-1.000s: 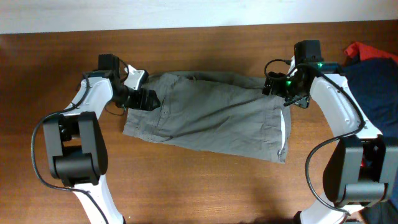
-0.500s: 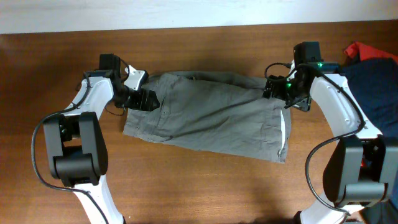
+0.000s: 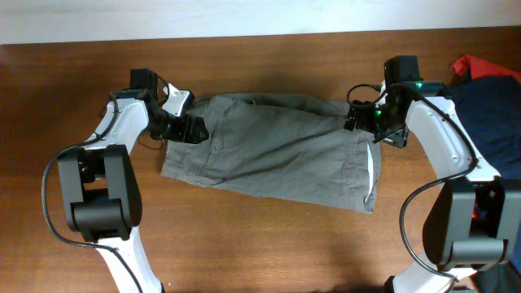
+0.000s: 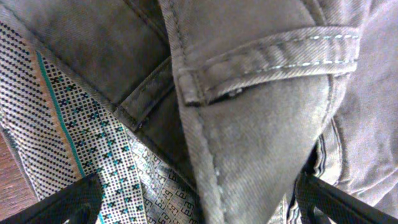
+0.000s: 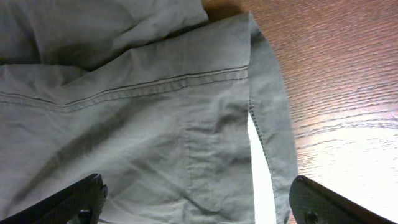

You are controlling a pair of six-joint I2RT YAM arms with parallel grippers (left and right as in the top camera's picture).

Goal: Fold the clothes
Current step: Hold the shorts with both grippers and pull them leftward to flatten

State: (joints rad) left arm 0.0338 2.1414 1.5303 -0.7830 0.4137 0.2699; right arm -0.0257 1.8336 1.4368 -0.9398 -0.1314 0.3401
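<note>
From overhead, the clothes (image 3: 277, 155) lie flat on the table (image 3: 260, 244). Your left gripper (image 3: 191, 130) is at the waistband end and your right gripper (image 3: 362, 118) at the leg end, both spread wide and holding nothing. The left wrist view shows a belt loop (image 4: 280, 56) and patterned lining (image 4: 74, 137) between the fingers (image 4: 68, 202). The right wrist view shows the hem (image 5: 186, 78). You seem to be at the pre-grasp step: next, pinch both far corners and fold toward you.

clothes (image 3: 277, 155): grey-olive woven cloth, matt, fine twill ribs, raised stitched seams
waistband lining (image 4: 68, 137): thin pale printed cloth, smooth
worktop (image 3: 244, 244): brown wood, visible grain, sheen under the light
arm shells (image 3: 118, 126): white plastic, smooth, slightly glossy
navy garment (image 3: 492, 106): soft matt cloth
</note>
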